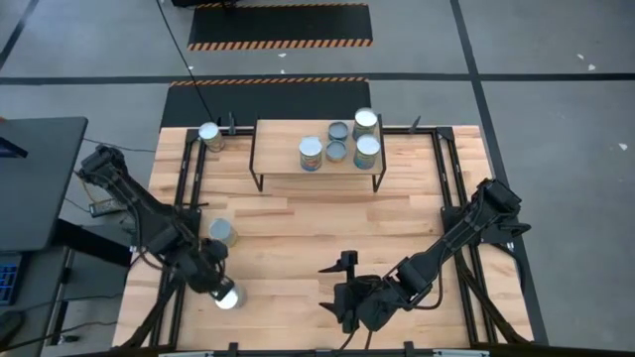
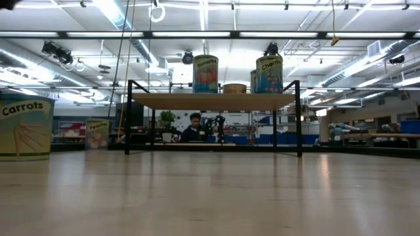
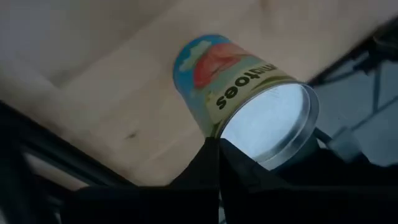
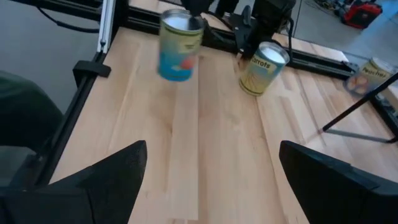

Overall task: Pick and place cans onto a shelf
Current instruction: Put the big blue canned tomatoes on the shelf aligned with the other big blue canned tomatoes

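My left gripper [image 1: 220, 288] is shut on a tomatoes can [image 1: 227, 296] with a silver top near the table's near left corner; the can also shows in the right wrist view [image 4: 177, 46]. A carrots can [image 1: 221, 232] stands on its base just beyond it. A third can [image 1: 210, 136] stands at the far left beside the shelf [image 1: 288, 159]. The shelf holds three silver-topped cans [image 1: 311, 153] and two smaller blue-grey-topped ones [image 1: 337, 130]. My right gripper [image 1: 337, 288] is open and empty at the near middle, pointing toward the table's left. My left gripper holds the tomatoes can at its top end [image 3: 249, 134], coming from above with the fingers [image 3: 205, 168] pointing down. The fingers themselves hide the exact place of contact. The can is upright below them [image 4: 177, 56]; its base is clear of the table.
Black rails [image 1: 189, 188] run along the table's left and right sides. The shelf's thin black legs [image 2: 128, 118] stand at the far side, with room under its board. In the low view the carrots can [image 2: 26, 128] stands at the left.
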Controlling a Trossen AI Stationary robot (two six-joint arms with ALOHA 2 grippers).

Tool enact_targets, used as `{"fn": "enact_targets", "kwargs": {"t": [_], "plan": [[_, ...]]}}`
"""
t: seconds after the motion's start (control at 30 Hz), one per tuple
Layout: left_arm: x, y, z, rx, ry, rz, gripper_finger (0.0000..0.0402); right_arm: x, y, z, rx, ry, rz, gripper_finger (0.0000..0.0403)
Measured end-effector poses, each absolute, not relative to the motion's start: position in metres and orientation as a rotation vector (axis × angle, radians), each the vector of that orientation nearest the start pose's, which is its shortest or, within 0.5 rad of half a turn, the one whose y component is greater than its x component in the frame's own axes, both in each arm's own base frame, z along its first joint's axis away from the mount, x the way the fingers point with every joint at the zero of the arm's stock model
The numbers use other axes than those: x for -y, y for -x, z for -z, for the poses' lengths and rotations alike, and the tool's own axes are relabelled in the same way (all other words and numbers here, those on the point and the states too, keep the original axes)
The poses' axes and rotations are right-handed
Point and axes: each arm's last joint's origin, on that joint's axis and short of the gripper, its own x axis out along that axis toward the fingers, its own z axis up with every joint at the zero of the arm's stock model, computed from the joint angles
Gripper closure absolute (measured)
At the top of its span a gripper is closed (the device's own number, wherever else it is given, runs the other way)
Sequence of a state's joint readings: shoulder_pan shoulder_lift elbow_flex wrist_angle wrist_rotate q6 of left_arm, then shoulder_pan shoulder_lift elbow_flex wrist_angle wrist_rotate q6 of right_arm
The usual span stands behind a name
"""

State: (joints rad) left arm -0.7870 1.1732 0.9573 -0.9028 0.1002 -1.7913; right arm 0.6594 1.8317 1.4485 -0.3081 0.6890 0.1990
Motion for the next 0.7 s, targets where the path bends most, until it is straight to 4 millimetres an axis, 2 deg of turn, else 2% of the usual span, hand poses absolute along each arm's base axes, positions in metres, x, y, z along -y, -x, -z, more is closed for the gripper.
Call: {"fn": "enact_targets", "kwargs": {"t": [0.2, 0.37, 0.7], "plan": [[0.136, -0.154, -0.267, -1.354, 1.083, -0.397, 0.0401, -0.235, -0.333, -0.264, -0.535, 0.222, 0.087, 0.0028], [0.134, -0.162, -0.258, -1.36, 1.027, -0.452, 0.0401, -0.234, -0.333, -0.264, -0.535, 0.204, 0.092, 0.0028], [0.126, -0.178, -0.25, -1.267, 0.971, -0.516, 0.0401, -0.235, -0.333, -0.264, -0.534, 0.197, 0.093, 0.0028]]}}
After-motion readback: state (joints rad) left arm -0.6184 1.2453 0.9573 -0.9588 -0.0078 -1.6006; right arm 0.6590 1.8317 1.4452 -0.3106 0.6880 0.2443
